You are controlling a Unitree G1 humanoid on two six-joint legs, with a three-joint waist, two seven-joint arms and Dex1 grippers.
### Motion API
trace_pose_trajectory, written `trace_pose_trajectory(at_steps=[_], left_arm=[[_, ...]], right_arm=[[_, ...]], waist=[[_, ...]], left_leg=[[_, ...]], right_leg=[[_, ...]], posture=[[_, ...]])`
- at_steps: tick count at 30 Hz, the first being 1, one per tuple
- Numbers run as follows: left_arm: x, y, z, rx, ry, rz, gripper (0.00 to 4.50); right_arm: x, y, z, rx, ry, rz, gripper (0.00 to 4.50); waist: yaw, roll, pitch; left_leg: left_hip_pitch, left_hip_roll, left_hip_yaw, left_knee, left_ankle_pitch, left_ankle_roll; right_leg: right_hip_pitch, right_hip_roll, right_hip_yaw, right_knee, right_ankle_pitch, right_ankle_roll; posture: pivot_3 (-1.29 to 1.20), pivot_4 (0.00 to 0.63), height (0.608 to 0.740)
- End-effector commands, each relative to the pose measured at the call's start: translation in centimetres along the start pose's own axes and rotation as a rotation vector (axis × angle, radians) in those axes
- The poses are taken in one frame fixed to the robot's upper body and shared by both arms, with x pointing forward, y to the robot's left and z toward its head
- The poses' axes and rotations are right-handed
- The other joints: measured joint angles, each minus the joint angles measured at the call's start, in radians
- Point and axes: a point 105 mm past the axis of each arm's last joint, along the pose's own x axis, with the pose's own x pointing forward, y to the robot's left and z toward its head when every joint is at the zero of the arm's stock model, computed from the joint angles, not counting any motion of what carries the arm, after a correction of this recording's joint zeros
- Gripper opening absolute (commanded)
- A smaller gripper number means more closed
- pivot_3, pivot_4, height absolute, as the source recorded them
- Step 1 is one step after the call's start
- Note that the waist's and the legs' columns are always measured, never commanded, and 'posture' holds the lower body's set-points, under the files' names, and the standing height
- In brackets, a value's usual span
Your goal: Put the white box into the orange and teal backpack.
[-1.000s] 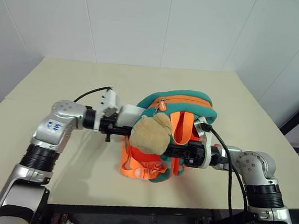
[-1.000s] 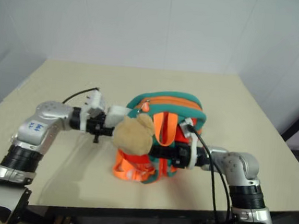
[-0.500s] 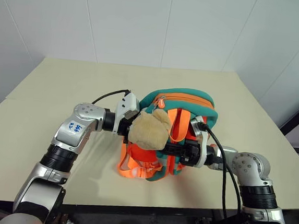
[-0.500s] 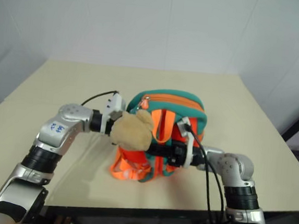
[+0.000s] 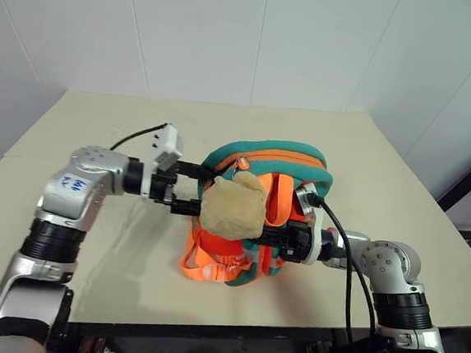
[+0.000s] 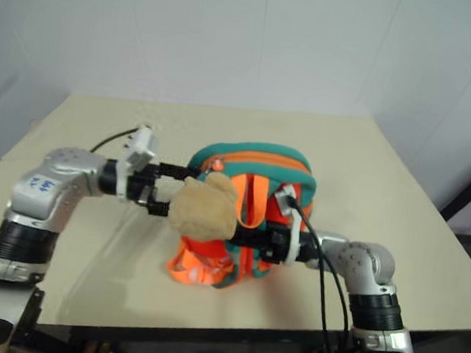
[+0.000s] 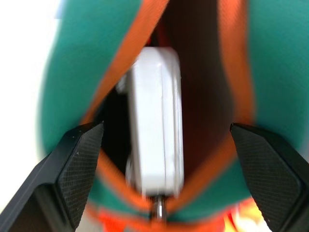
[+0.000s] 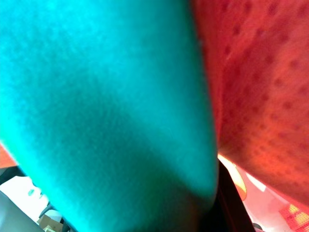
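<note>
The white box [image 7: 157, 121] sits inside the orange and teal backpack [image 5: 290, 165], seen end-on through the orange-edged opening in the left wrist view; its rounded end faces the camera and no lettering on it can be read. The backpack stands upright near the middle of the beige table [image 5: 100, 115], its teal padded rim uppermost and its orange straps [image 5: 211, 261] spilling onto the table at its base. A tan plush toy [image 5: 233, 208] hangs against the side of the backpack that faces the robot.

The left gripper [image 5: 197, 190] is level with the backpack's upper edge, at its left side; both black fingers [image 7: 77, 164] are spread wide, one to each side of the opening, and nothing lies between them, so the box is released. A small blue handwritten marking shows on the left forearm [image 5: 74, 185]; it is too small to read.

The right gripper [image 5: 265, 237] reaches in from the right, below the plush toy, with its fingers closed on the backpack's teal edging, which presses close to the lens in the right wrist view beside orange mesh fabric [image 8: 260, 72]. A black cable [image 5: 352, 261] runs along the right arm.
</note>
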Motion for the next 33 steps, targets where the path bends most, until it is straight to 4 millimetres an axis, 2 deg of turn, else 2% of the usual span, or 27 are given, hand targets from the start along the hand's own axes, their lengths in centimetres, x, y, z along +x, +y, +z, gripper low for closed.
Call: trace_pose_trajectory(at_steps=[1,7,9,14,17,21,23,28,33], left_arm=[[-2.2,-0.4,1.1,0.02,-0.015,0.005,4.48],[-4.2,0.0,1.8,0.0,-0.052,0.064,4.48],[-4.2,-0.3,2.2,-0.012,-0.083,0.06,4.48],[-3.5,-0.9,1.7,-0.014,-0.089,0.037,4.48],[-3.2,-1.0,2.4,-0.011,-0.131,0.029,4.48],[-3.3,-2.6,5.0,-0.065,-0.262,-0.068,4.48],[-3.6,-3.7,5.7,-0.106,-0.276,-0.125,4.48],[-3.8,-5.5,6.0,-0.168,-0.248,-0.198,4.48],[-3.0,-6.6,6.2,-0.177,-0.236,-0.244,4.48]], right_arm=[[0.3,0.2,0.1,-0.014,0.001,0.011,0.03],[0.5,0.1,0.2,-0.014,-0.001,0.013,0.03],[0.5,0.1,0.2,-0.014,0.0,0.015,0.03],[0.7,0.0,0.2,-0.014,0.002,0.017,0.03],[0.7,0.0,0.2,-0.014,0.003,0.017,0.03],[0.7,-0.1,0.1,-0.013,0.002,0.015,0.03],[0.7,-0.1,0.0,-0.011,0.0,0.014,0.03],[0.8,-0.1,-0.2,-0.007,-0.003,0.017,0.03],[0.9,-0.1,-0.2,-0.005,-0.004,0.022,0.03]], waist=[[-0.001,0.0,0.0],[0.001,0.0,0.0],[-0.001,0.0,0.0],[-0.001,0.0,0.0],[0.001,0.0,0.0],[-0.001,0.0,0.0],[-0.002,0.0,0.0],[-0.002,0.0,0.0],[-0.002,0.0,0.0]], left_leg=[[0.0,0.0,0.0,0.0,0.0,0.0],[0.0,0.0,0.0,0.0,0.0,0.0],[0.0,0.0,0.0,0.0,0.0,0.0],[0.0,0.001,0.0,0.0,0.0,0.0],[0.0,0.001,0.0,0.0,0.0,0.0],[0.0,0.002,0.001,0.0,0.0,0.0],[0.0,0.003,0.001,0.0,0.0,0.0],[0.001,0.006,0.001,0.0,0.0,-0.001],[0.001,0.006,0.001,0.0,0.0,-0.002]], right_leg=[[0.0,0.0,0.0,0.0,0.0,0.0],[0.0,0.0,0.0,0.0,0.0,0.0],[0.0,0.0,0.0,0.0,0.0,0.0],[0.0,0.001,0.0,0.0,0.0,0.0],[0.0,0.001,0.0,0.001,0.0,0.0],[0.0,0.002,0.001,0.001,0.0,0.0],[0.0,0.003,0.001,0.001,0.0,0.0],[0.0,0.006,0.001,0.001,0.0,-0.001],[0.0,0.006,0.001,0.001,0.0,-0.002]], posture=[[0.0,0.15,0.74],[0.0,0.15,0.74],[0.0,0.15,0.74],[0.0,0.15,0.74],[0.0,0.15,0.74],[0.0,0.15,0.74],[0.0,0.15,0.74],[0.0,0.15,0.74],[0.0,0.15,0.74]])
